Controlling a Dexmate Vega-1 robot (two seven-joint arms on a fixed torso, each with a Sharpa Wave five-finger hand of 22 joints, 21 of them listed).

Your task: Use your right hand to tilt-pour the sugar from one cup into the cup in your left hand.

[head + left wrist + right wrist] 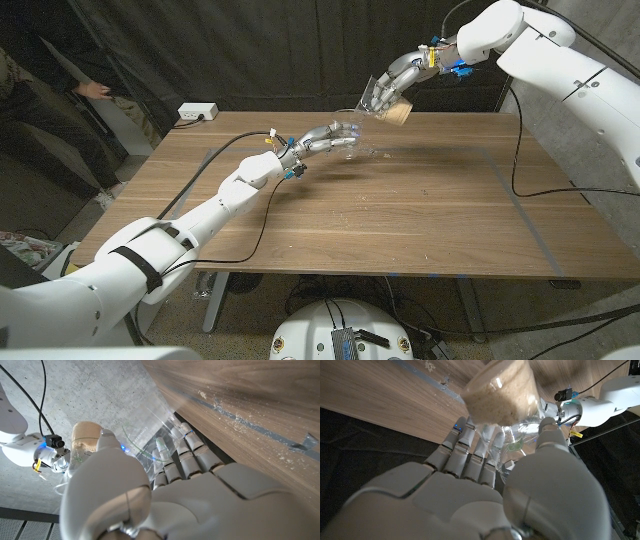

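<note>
Head view detail is blurred around the empty clear cup [357,137] gripped by the left hand [335,135] above the table [420,215], while the tilted sugar cup [388,104] is clasped by the right hand [395,80] just above it.

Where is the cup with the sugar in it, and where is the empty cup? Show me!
Sugar cup [501,397]: right wrist view, on the brown sugar seen through its clear wall.
Empty cup [145,435]: left wrist view, on its clear side wall.
Right hand [392,88]: head view, on its fingers around the sugar cup.
</note>
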